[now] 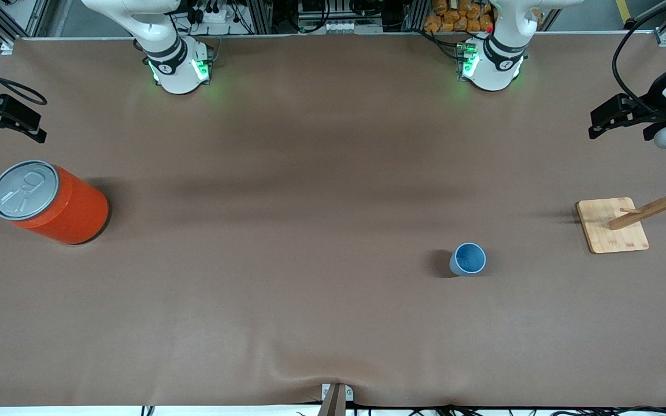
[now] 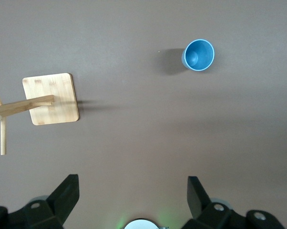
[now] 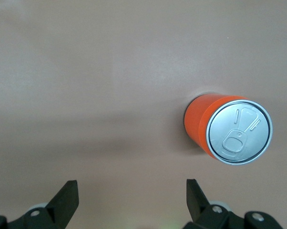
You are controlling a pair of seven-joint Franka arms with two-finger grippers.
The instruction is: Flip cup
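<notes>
- Cup (image 1: pixel 468 259): blue, standing upright with its mouth up on the table (image 1: pixel 310 231), toward the left arm's end, nearer to the front camera than the wooden rack (image 1: pixel 613 224). Nothing is touching it. An upright cup fits either a flip already made or one yet to be made; which it is cannot be settled from here.
- Left gripper (image 2: pixel 133 200): carried high over the table near the left arm's end, fingers spread wide, nothing held. The arm appears to be waiting.
- Right gripper (image 3: pixel 132 200): carried high over the right arm's end, fingers spread wide, nothing held.
- Can (image 1: pixel 50 202): large, orange with a silver pull-tab lid, upright, well apart from the cup.
- Rack: bamboo base with a pegged post, beside the cup toward the table's edge.
- Risks, as judged: the cup is small and light, so an off-centre pinch could tip or roll it; a wide swing near the rack's pegs could snag them.
</notes>
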